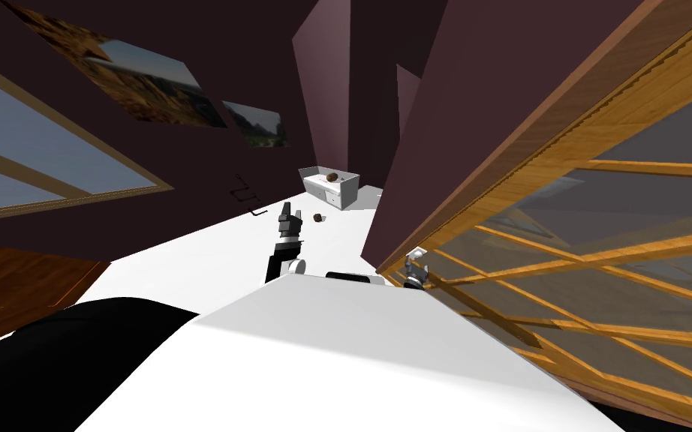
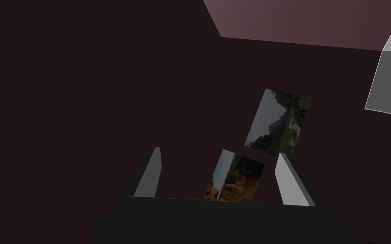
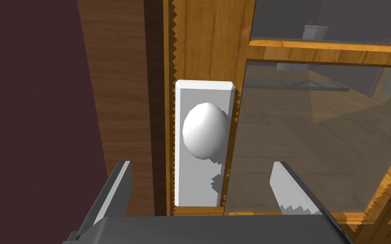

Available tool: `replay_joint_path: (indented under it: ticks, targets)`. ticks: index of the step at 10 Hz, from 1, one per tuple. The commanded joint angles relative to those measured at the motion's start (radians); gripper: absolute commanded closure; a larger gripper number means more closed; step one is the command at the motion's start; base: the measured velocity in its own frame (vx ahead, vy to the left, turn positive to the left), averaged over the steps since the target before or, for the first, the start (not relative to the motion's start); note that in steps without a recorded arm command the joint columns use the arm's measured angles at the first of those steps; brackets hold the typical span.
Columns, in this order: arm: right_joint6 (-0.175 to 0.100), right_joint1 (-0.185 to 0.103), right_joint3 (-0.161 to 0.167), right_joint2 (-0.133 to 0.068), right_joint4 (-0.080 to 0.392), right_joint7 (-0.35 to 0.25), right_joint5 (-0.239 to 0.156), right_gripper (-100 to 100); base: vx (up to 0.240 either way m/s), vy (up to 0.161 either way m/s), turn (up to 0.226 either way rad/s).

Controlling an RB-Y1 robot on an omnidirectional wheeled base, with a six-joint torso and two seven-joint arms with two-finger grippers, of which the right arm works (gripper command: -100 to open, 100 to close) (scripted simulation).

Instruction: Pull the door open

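A wooden door [image 1: 607, 247] with glass panes stands at my right, set in a brown frame [image 3: 118, 84]. Its white knob [image 3: 205, 129] sits on a white backplate [image 3: 199, 186] by the door's edge. My right gripper [image 3: 201, 186] is open just short of the knob, which lies ahead between the two fingers, untouched. In the head view the right gripper [image 1: 414, 268] shows small against the door's edge. My left gripper [image 2: 220, 178] is open with nothing between its fingers, and its arm [image 1: 286, 240] reaches forward over the floor.
A dark maroon wall [image 1: 442, 135] adjoins the door frame. A white floor [image 1: 209, 255] runs ahead to a white low cabinet [image 1: 331, 187] with a brown thing on it; another small brown thing [image 1: 319, 218] lies on the floor. A window [image 1: 29, 150] and pictures hang at left.
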Motion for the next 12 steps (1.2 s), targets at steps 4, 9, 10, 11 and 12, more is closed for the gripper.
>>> replay_joint_path:
  ticks: [4, 9, 10, 11, 12]
  targets:
    - [-0.018, 0.022, 0.004, -0.07, 0.04, -0.094, -0.005, -100, 0.109, 0.001, 0.016]
    - [-0.027, 0.033, 0.012, -0.096, 0.07, -0.137, -0.005, 100, 0.087, 0.006, -0.001]
    - [-0.027, 0.033, 0.012, -0.096, 0.07, -0.137, -0.005, 100, -0.022, -0.006, -0.009]
    - [-0.027, 0.033, 0.012, -0.096, 0.07, -0.137, -0.005, 100, -0.009, -0.008, 0.009]
    - [-0.027, 0.033, 0.012, -0.096, 0.07, -0.137, -0.005, 100, 0.0, 0.0, 0.0]
